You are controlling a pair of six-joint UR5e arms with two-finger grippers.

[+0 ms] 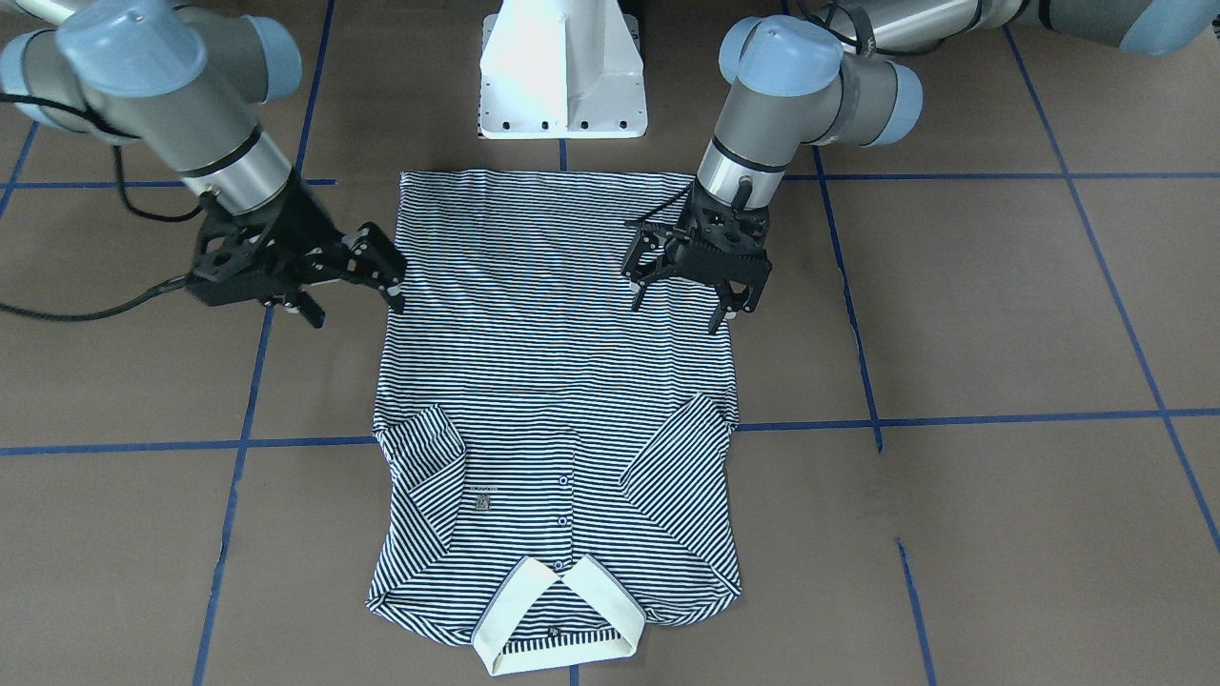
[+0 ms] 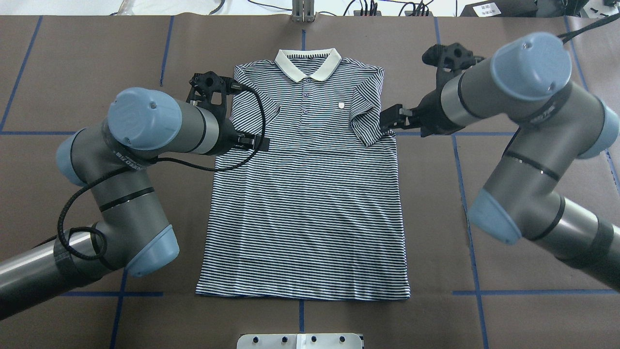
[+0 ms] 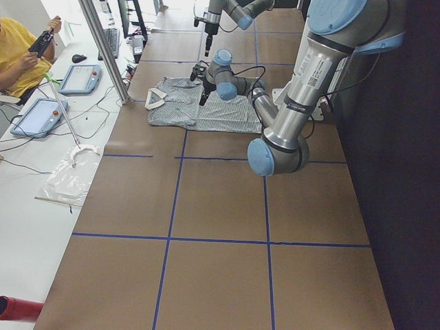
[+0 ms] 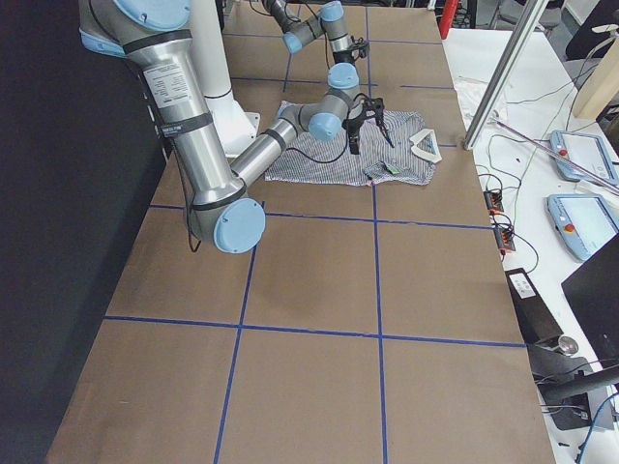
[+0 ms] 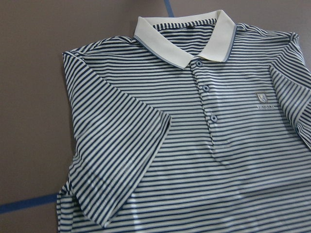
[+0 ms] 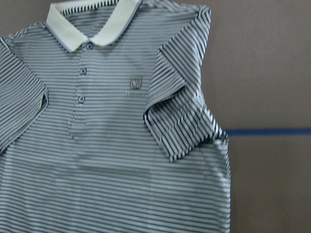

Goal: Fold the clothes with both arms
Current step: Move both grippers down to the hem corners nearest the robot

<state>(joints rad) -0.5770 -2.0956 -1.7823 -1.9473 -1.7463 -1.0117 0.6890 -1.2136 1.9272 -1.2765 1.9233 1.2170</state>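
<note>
End effectors both spread. left end effector (image 1: pixel 679 307) above side edge of polo shirt (image 1: pixel 558 381), below folded sleeve; right end effector (image 1: pixel 355 307) at opposite edge. polo shirt flat, face up on bench (image 1: pixel 1001 314), both sleeves folded inward, collar far from robot.

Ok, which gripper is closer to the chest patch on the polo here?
Right. The right gripper is at the edge of the shirt on the side bearing the chest patch; the left gripper is at the opposite edge, beyond the placket.
</note>
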